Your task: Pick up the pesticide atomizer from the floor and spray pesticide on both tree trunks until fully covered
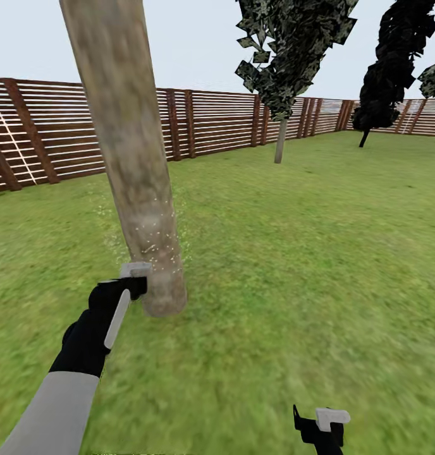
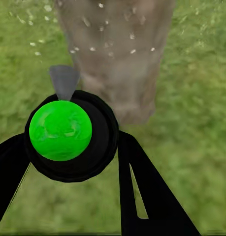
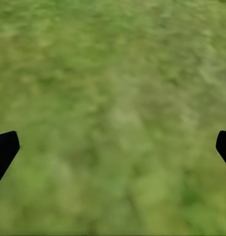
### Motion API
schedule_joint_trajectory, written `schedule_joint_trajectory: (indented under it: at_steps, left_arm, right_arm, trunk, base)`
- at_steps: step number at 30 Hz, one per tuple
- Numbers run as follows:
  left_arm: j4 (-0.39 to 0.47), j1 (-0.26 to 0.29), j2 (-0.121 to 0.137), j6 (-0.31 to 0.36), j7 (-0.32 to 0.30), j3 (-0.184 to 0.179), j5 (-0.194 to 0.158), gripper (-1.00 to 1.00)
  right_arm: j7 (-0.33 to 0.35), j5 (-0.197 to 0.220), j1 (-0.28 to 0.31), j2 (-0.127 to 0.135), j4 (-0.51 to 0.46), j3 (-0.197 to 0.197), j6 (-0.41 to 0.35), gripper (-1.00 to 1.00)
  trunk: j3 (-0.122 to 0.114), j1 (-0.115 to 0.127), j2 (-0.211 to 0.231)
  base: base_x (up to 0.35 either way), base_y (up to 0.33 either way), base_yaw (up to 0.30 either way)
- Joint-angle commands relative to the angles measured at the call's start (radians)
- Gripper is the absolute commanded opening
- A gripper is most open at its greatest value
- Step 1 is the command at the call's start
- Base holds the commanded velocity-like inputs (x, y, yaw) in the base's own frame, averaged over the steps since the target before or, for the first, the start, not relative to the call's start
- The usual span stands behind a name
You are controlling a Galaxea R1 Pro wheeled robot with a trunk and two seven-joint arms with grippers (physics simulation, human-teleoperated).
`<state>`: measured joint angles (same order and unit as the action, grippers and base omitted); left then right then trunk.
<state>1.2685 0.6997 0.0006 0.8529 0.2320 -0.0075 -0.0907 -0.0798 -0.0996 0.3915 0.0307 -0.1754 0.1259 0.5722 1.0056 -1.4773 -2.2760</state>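
The left end effector [image 2: 73, 147] is gripping the atomizer [image 2: 68, 130] just beside the near trunk [image 1: 126, 145], droplets speckling the bark low down. Sweeping upward should be covering bare bark. The right end effector [image 3: 113, 147] is hanging wide open over grass.

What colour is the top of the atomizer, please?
Bright green, best seen in the left wrist view: atomizer.

Atomizer [image 2: 68, 135] gripped, aimed at droplet-speckled trunk [image 1: 132, 164].
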Motion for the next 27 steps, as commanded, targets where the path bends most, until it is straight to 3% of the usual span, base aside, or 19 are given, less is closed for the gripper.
schedule_joint_trajectory:
  at_steps: [1, 4, 8, 10, 12, 14, 20, 23, 27]
  left_arm:
    - [-0.011, 0.039, 0.002, 0.038, 0.001, 0.004, 0.000, -1.00]
    - [-0.029, 0.096, 0.016, 0.071, 0.001, 0.009, 0.001, -1.00]
    - [-0.019, 0.096, 0.021, 0.093, 0.043, 0.010, 0.003, -1.00]
    - [-0.020, 0.095, 0.075, 0.095, 0.044, 0.013, -0.003, -1.00]
    - [-0.017, 0.095, 0.094, 0.096, 0.041, 0.048, -0.009, -1.00]
    - [-0.015, 0.095, 0.094, 0.095, 0.039, 0.073, -0.013, -1.00]
    - [0.031, 0.093, 0.096, 0.095, 0.039, 0.072, -0.010, -1.00]
    - [0.028, 0.051, 0.100, 0.087, 0.038, 0.081, -0.007, -1.00]
    - [0.026, 0.043, 0.090, 0.088, 0.040, 0.080, -0.013, -1.00]
  right_arm:
    - [0.000, 0.000, 0.000, 0.000, 0.000, 0.000, 0.000, 1.00]
    - [0.000, 0.000, 0.000, 0.000, 0.000, 0.000, 0.000, 1.00]
    - [0.000, 0.000, 0.000, 0.001, 0.000, 0.000, 0.000, 1.00]
    - [0.000, 0.000, 0.000, 0.001, 0.000, 0.000, 0.000, 1.00]
    - [0.000, 0.000, 0.000, 0.003, 0.000, 0.000, 0.000, 1.00]
    - [0.000, 0.000, 0.000, 0.004, 0.000, 0.000, 0.000, 1.00]
    - [0.000, 0.000, 0.000, 0.003, -0.001, 0.000, 0.000, 1.00]
    - [0.001, 0.000, 0.000, 0.002, -0.001, 0.000, 0.000, 1.00]
    - [0.000, 0.000, 0.000, -0.001, -0.001, 0.000, 0.000, 1.00]
  trunk:
    - [0.000, 0.000, 0.000]
    - [0.000, 0.000, 0.000]
    - [0.000, 0.000, 0.000]
    - [0.000, 0.000, 0.000]
    - [0.000, 0.000, 0.000]
    - [0.000, 0.000, 0.000]
    - [0.000, 0.000, 0.000]
    - [0.000, 0.000, 0.000]
    - [0.000, 0.000, 0.000]
  base:
    - [-0.001, 0.000, 0.055]
    - [0.000, 0.000, 0.017]
    - [0.000, 0.000, 0.000]
    - [0.040, 0.000, 0.000]
    - [0.219, 0.000, 0.000]
    - [0.156, 0.023, 0.000]
    - [-0.164, 0.001, 0.000]
    - [-0.120, 0.000, 0.000]
    - [-0.004, 0.000, 0.098]
